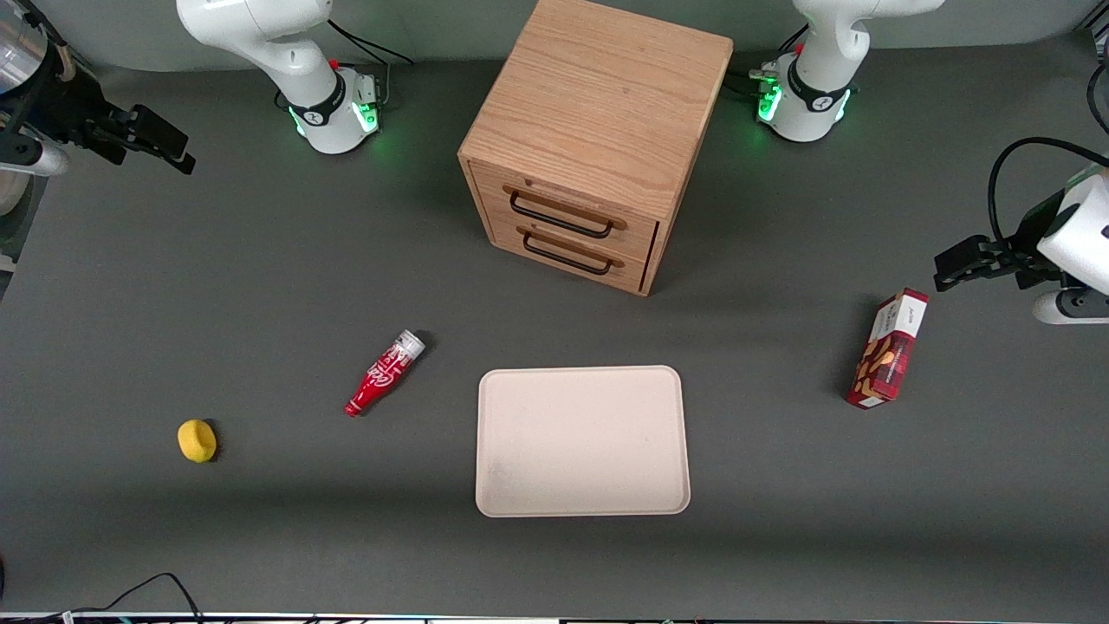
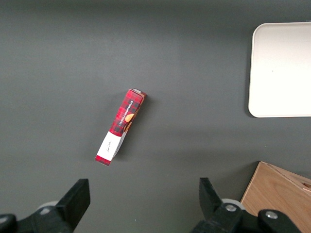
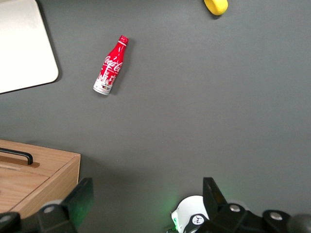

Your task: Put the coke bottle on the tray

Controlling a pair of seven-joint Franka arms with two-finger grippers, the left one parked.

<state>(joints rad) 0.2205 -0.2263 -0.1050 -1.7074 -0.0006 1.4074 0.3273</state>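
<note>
Nearest the front camera, tray — flat, cream-beige, rounded corners, low rim, cut off at the frame edge in both wrist views. Just beside it toward the working arm's end, apart from it: coke bottle lying on its side on the matte grey table, slim, glossy red, white script, silvery wide end. Farther from the camera, wooden drawer cabinet with dark handles. Gripper raised well away from the bottle — fingers spread apart, empty, tips cropped.

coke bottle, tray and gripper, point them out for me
coke bottle [image 1: 383,374]: front view, red body.
tray [image 1: 582,440]: front view, bare floor.
gripper [image 3: 146,201]: right wrist view, midway between open fingertips, high above table.
</note>
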